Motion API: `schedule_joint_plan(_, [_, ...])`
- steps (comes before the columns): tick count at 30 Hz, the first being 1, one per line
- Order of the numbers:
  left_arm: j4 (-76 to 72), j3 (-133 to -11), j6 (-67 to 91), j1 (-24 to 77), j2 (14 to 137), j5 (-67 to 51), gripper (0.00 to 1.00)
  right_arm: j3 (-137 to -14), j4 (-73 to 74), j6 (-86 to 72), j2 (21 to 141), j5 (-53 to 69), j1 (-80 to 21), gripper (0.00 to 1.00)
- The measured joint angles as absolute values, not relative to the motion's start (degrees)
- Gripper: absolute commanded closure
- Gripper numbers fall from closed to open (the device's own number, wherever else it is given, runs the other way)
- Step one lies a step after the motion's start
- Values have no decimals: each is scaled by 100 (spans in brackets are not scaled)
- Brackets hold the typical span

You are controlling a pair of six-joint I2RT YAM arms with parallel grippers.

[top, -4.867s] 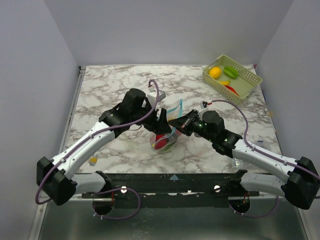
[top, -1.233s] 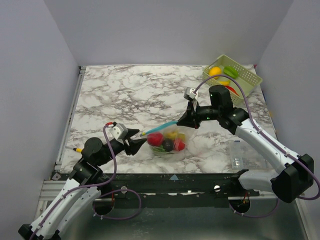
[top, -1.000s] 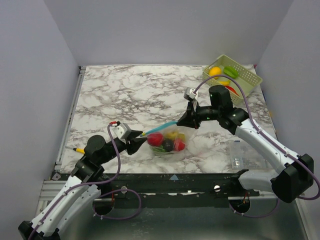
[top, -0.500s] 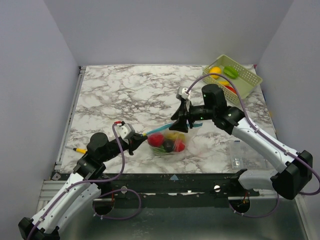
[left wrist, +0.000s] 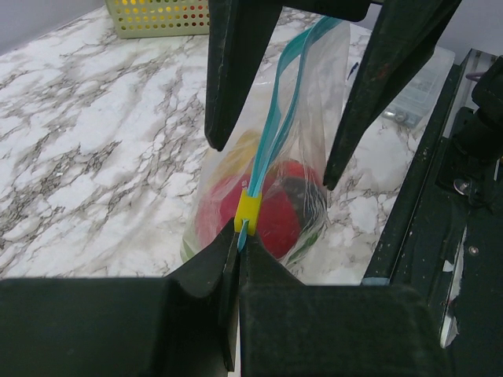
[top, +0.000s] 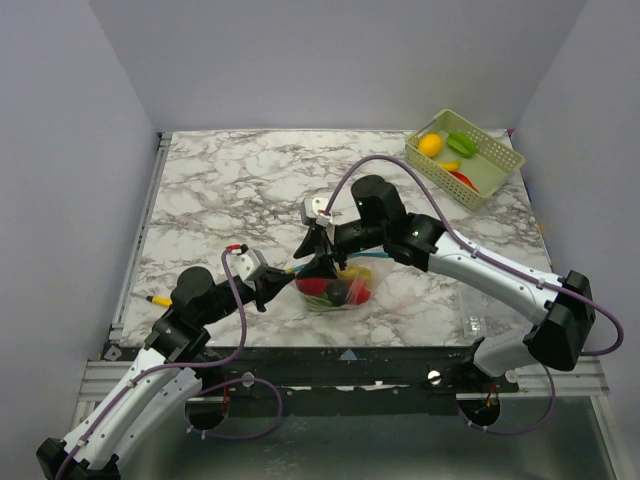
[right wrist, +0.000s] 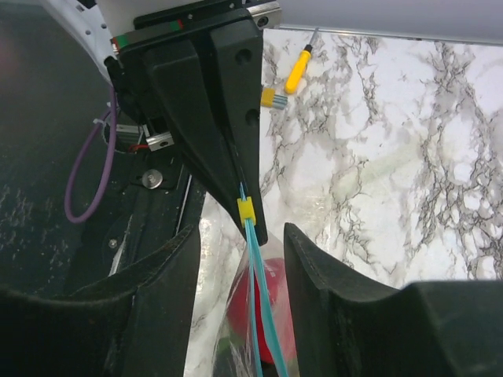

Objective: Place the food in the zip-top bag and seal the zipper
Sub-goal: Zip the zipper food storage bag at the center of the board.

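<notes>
The clear zip-top bag stands on the marble near the front, with red, yellow and dark food inside. Its teal zipper runs between the two grippers, a yellow slider at the left end. My left gripper is shut on the strip's end just behind the slider. Coming from the right, my right gripper is open, its fingers straddling the zipper beside the slider without touching it. From above, the left gripper and right gripper nearly meet.
A pale green basket at the back right holds more food. A stiff clear plastic item lies at the front right. A yellow-handled screwdriver lies at the front left edge.
My right gripper let go of the zipper's right end, opened and slid left along the strip to the slider. My left gripper closed on the zipper's left end.
</notes>
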State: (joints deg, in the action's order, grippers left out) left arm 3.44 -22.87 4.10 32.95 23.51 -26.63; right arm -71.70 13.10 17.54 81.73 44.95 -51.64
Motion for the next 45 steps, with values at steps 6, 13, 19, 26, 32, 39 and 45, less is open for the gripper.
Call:
schedule_joint_plan(6, [344, -2287, 414, 3269, 2351, -2661, 100, -7330, 1339, 1914, 8425, 4484, -5301, 58])
schedule_joint_plan(13, [344, -2287, 419, 3262, 2344, -2663, 100, -7518, 1385, 2027, 8584, 4456, -5441, 66])
schedule_joint_plan(19, [346, -2287, 436, 3262, 2340, -2663, 100, -7570, 1479, 2069, 8698, 4436, -5452, 69])
schedule_joint_plan(26, [351, -2287, 438, 3258, 2329, -2665, 100, -7572, 1562, 2119, 8783, 4401, -5472, 87])
schedule_joint_plan(32, [355, -2287, 502, 3258, 2324, -2652, 100, -7625, 1649, 2202, 8799, 4265, -5476, 100])
schedule_joint_plan(39, [440, -2239, 580, 3225, 2093, -2550, 100, -7524, 1610, 2257, 8680, 3944, -5522, 100])
schedule_joint_plan(45, [445, -2169, 580, 3225, 1890, -2554, 100, -7072, 1505, 2239, 8197, 3695, -5535, 100])
